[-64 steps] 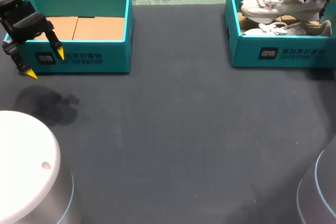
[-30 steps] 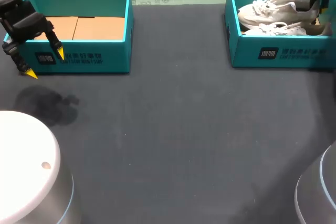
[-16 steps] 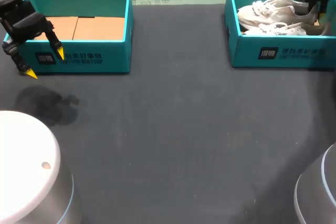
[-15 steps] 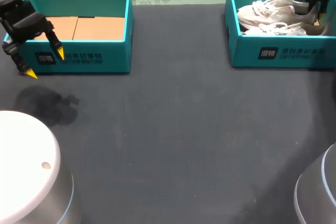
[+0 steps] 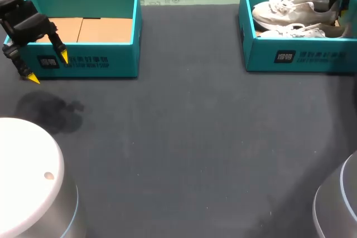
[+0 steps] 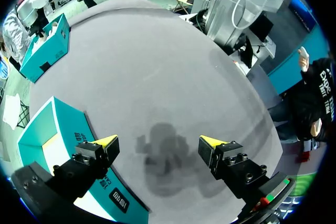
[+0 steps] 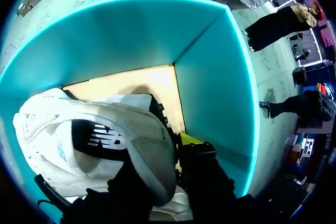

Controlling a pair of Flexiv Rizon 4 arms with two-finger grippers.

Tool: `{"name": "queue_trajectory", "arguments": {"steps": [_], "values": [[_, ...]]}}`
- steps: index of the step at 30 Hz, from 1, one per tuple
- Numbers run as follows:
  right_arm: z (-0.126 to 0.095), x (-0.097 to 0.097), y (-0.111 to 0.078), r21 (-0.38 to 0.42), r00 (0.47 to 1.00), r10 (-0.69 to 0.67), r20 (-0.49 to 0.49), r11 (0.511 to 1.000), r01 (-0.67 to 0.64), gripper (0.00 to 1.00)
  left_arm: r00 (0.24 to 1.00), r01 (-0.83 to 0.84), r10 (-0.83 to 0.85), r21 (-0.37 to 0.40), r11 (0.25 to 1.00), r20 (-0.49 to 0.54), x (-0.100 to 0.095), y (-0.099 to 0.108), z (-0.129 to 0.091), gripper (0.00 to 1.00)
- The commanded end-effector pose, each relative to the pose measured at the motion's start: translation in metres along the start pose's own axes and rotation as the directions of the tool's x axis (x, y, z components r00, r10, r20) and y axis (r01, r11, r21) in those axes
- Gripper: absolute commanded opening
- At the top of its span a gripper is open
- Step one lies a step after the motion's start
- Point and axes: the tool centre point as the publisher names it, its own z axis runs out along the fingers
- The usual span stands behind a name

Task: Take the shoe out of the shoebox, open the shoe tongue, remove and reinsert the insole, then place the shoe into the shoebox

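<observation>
The white sneaker (image 5: 290,8) sits upright in the right shoebox (image 5: 301,57), resting on top of a second sneaker (image 5: 298,30), with its toe toward the middle of the surface (image 5: 195,137) and its heel at the box's outer end. The right hand (image 5: 333,8) reaches down into that end. In the right wrist view its fingers stand close together on either side of the heel collar and look to be pinching it. One yellow tip shows just beside the heel and the other is hidden behind the shoe.

The left hand (image 5: 48,67) hangs wide open and holds nothing, just in front of the left shoebox (image 5: 89,62), which shows only a bare cardboard floor.

The sneaker should be light, with a soft padded upper and a firmer sole. The heel counter is probably the stiffest part of the upper, so a pinch there ought to hold. Gripped at one end, the shoe will likely droop toe-down and swing as it is carried. The loose laces could catch on the shoe beneath or on the box wall. The tongue is floppy and would be best taken near its top edge.
</observation>
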Motion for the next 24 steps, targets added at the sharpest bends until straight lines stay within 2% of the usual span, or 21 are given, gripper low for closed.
{"name": "queue_trajectory", "arguments": {"steps": [1,13,14,16,20,24], "values": [[0.010,0.002,0.002,0.015,1.000,-0.017,-0.014,1.000,0.017,0.00,1.000,0.000,0.000,-0.003,1.000,0.000,0.001,0.000,0.000,1.00],[0.019,0.010,0.000,0.048,0.998,-0.056,-0.036,0.997,0.058,0.00,1.000,0.000,0.000,-0.003,1.000,0.000,0.001,0.000,0.000,1.00],[0.019,0.010,0.000,0.049,0.998,-0.057,-0.037,0.997,0.059,0.12,1.000,0.000,0.000,-0.003,1.000,0.000,0.001,0.000,0.000,1.00],[0.017,0.011,-0.001,0.048,0.997,-0.063,-0.040,0.997,0.064,0.28,1.000,0.000,0.000,-0.003,1.000,0.000,0.001,0.000,0.000,1.00],[0.009,0.011,-0.001,0.040,0.997,-0.072,-0.036,0.997,0.073,0.38,1.000,0.000,0.000,-0.003,1.000,0.000,0.001,0.000,0.000,1.00],[0.001,0.011,-0.001,0.037,0.997,-0.078,-0.025,0.996,0.079,0.41,1.000,0.000,0.000,-0.003,1.000,0.000,0.001,0.000,0.000,1.00]]}}
